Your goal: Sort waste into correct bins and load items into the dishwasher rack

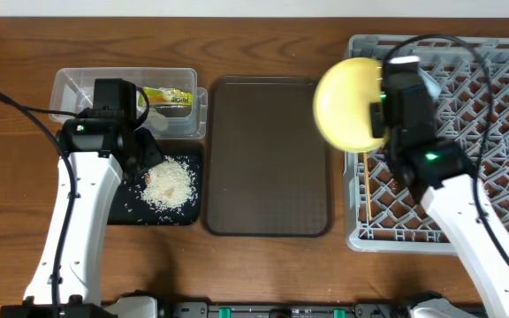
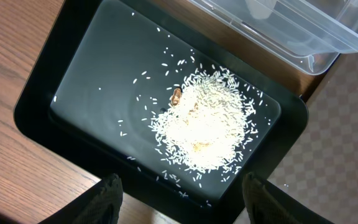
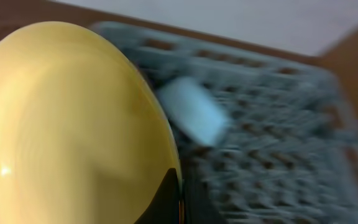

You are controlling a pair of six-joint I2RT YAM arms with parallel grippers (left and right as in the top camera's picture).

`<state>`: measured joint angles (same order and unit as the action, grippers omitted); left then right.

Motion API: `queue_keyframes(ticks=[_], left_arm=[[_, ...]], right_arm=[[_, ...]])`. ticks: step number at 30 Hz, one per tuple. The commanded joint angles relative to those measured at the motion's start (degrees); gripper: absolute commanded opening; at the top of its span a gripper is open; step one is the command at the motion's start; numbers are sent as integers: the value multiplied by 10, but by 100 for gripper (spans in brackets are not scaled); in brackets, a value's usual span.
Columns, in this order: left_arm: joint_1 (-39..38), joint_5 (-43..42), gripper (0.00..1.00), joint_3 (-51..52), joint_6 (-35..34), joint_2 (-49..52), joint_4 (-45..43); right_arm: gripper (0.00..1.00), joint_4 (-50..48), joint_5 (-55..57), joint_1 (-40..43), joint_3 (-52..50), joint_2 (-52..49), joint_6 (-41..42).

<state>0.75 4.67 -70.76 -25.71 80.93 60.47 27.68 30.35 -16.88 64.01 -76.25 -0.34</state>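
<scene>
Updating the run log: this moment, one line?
right hand: holds plate at rack edge | left hand: open above rice in black tray

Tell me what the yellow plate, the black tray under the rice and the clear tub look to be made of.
The yellow plate: probably glazed ceramic or melamine; smooth, glossy, with soft highlights. The black tray: likely glossy moulded plastic; rounded rim, reflections on its floor. The clear tub: transparent thin plastic; the table shows through its wall.
</scene>
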Motion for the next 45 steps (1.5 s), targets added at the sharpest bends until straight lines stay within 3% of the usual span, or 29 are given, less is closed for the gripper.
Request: queue_keyframes(ticks=[1,5,13,22,25,26,30,36,40,45], left_arm=[[2,3,65,-3,-3,-4,3],[2,3,65,-3,-3,-4,3],[2,3,65,-3,-3,-4,3],[2,3,65,-3,-3,-4,2],[2,3,65,-3,-3,-4,3],[2,3,65,-3,-3,-4,3],[2,3,65,-3,-3,-4,3],[2,3,65,-3,-3,-4,1],[0,-43,65,-3,76,-4,-1],[-23,-62,65,-3,100,-4,3]], right_arm=[[1,2,118,30,2,19,-67],[1,5,200,55,0,20,-85],[1,85,202,66,0,7,-43],[3,108,63,59,-1,-17,-15],[25,109,-8,58,-1,-17,5],[29,109,-25,58,-1,-17,12],[31,112,-66,62,-1,-16,66],[51,152,-160,82,0,-12,169],[70,176,-305,111,0,-6,175],[76,213,-336,135,0,-3,181]])
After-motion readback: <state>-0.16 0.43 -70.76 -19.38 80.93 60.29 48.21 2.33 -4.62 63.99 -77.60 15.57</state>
